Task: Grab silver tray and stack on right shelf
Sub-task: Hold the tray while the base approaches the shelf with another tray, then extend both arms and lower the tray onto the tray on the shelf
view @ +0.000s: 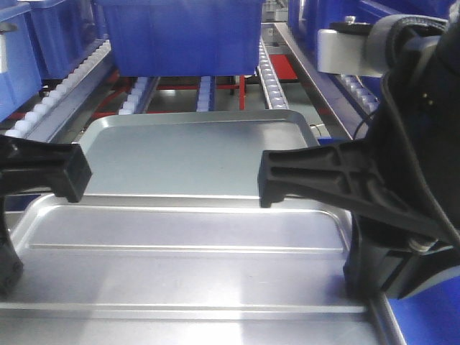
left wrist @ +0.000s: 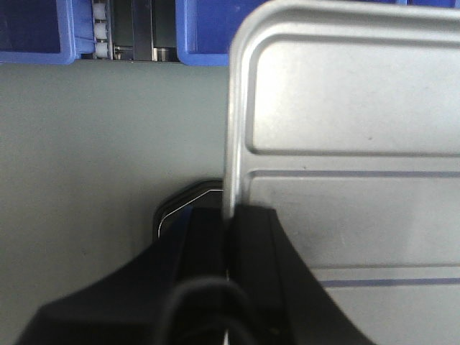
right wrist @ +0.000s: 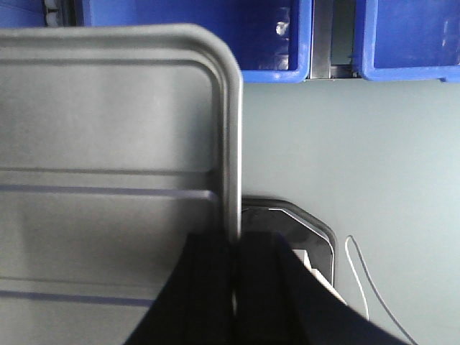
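The silver tray (view: 187, 251), with its long raised ribs, fills the foreground of the front view and hangs between both arms. My left gripper (left wrist: 230, 226) is shut on the tray's left rim (left wrist: 231, 129), which runs straight up between the black fingers. My right gripper (right wrist: 236, 248) is shut on the right rim (right wrist: 231, 144) in the same way. In the front view the left gripper (view: 72, 180) and right gripper (view: 269, 183) reach in over the tray's two sides. A rail of small pale rollers of the right shelf (view: 268, 72) runs back at the upper right.
A larger smooth-floored silver tray (view: 187, 147) lies just behind the held one. Blue bins (view: 180, 36) stand on the racks beyond, over rails of small white rollers (view: 72, 79). Below the tray the wrist views show grey floor (left wrist: 108, 144).
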Tool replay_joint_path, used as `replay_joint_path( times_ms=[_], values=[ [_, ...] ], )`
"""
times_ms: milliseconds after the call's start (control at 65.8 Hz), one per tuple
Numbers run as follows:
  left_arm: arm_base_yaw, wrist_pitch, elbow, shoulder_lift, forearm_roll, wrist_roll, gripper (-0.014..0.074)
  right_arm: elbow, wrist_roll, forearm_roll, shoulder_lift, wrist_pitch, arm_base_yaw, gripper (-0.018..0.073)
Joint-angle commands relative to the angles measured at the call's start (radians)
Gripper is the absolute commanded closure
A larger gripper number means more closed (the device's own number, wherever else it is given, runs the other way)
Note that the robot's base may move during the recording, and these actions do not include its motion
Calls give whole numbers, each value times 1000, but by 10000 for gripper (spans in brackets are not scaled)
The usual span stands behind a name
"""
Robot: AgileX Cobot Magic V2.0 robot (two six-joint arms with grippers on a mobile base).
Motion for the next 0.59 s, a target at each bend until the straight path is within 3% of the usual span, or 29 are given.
replay_joint_path(
  times_ms=[0,578],
  values=[
    [-2,30,-25,-16,35,1,689,-17,-3,-48,-24,22,-2,492],
    [-2,19,-25,-16,44,8,689,-17,-3,-48,-24,13,-2,492]
  ],
)
